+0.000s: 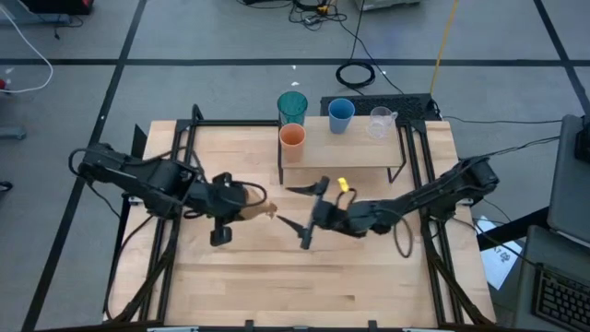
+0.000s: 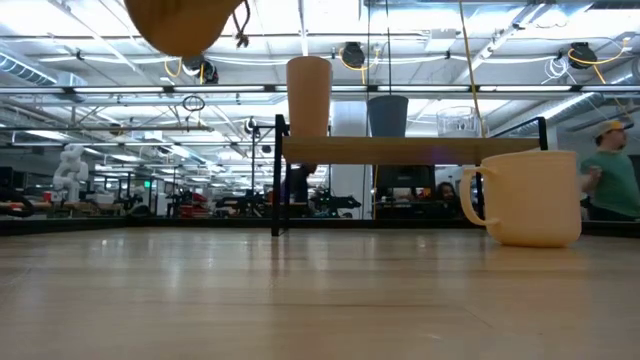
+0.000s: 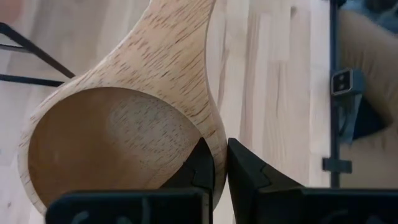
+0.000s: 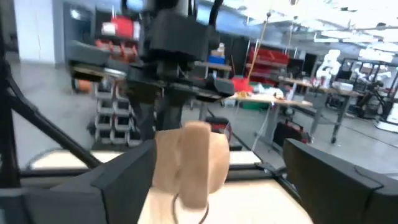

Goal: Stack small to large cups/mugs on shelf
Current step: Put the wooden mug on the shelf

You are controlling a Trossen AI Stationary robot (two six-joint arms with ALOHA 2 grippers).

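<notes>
My left gripper [image 1: 236, 199] is shut on the brown wooden handled mug [image 1: 253, 207], which shows high up in the low view [image 2: 185, 25]. My right gripper [image 1: 288, 206] is open, just right of the mug. Its fingers stand on either side of the mug's handle end [image 4: 189, 163] without touching it. On the shelf [image 1: 346, 155] stand the teal tumbler [image 1: 292, 105], blue cup [image 1: 340, 114], clear handled cup [image 1: 381, 122] and orange cup [image 1: 291, 139]. A pale orange handled mug [image 2: 527, 197] stands on the table in the low view only. My left gripper holds the wooden mug by its rim wall [image 3: 217, 146], on the side away from the handle [image 3: 180, 25]. One finger [image 3: 199, 169] is inside the bowl and one [image 3: 247, 174] outside. It comes from the table's left. The mug is lifted clear, handle pointing toward the right gripper.
The shelf stands at the table's far middle on thin black legs [image 2: 277, 178]. Black frame rails [image 1: 175, 175] run along the table's left and right sides. Bare tabletop [image 1: 304, 277] lies near the front edge. A person [image 2: 612, 170] is in the room beyond.
</notes>
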